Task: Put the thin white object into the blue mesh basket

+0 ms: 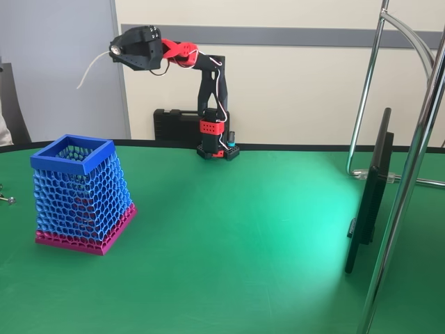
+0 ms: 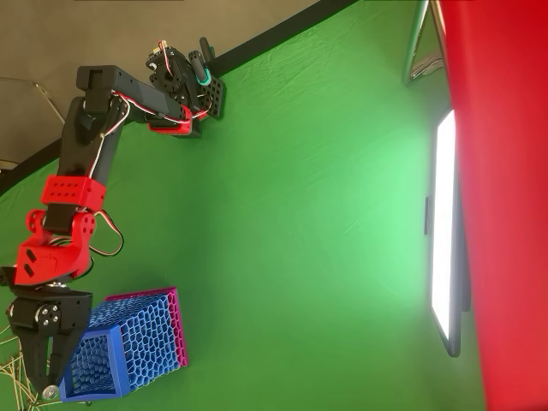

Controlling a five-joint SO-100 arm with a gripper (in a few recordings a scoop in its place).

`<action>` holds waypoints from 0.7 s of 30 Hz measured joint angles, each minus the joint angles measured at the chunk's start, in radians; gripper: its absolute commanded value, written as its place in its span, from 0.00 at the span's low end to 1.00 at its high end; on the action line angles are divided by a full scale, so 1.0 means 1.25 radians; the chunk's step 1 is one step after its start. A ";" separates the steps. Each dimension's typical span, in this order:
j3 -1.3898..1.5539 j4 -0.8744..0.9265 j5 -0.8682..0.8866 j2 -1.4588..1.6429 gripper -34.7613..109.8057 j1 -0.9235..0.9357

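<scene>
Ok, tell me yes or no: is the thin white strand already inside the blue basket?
No. In the fixed view the thin white strand hangs from the raised pincer, well above the blue mesh basket.

We find no legible text, label, brand, number or sign in either view. The arm (image 1: 206, 90) carries no readable marking on its red and black parts. The blue mesh basket (image 1: 82, 195), near the left edge of the green table (image 1: 243, 229), bears no lettering. The dark screen (image 1: 368, 195) by the table's right edge stands edge-on in the fixed view and glares white in the overhead view; nothing on it can be read.
</scene>
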 measured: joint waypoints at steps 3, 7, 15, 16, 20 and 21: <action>0.001 -0.029 0.023 -0.036 0.24 0.012; 0.000 -0.031 0.090 -0.085 0.24 0.021; -0.042 -0.031 0.272 -0.187 0.24 0.050; -0.047 -0.031 0.286 -0.199 0.24 0.050; -0.060 -0.031 0.331 -0.223 0.24 0.056; -0.060 -0.031 0.341 -0.229 0.24 0.060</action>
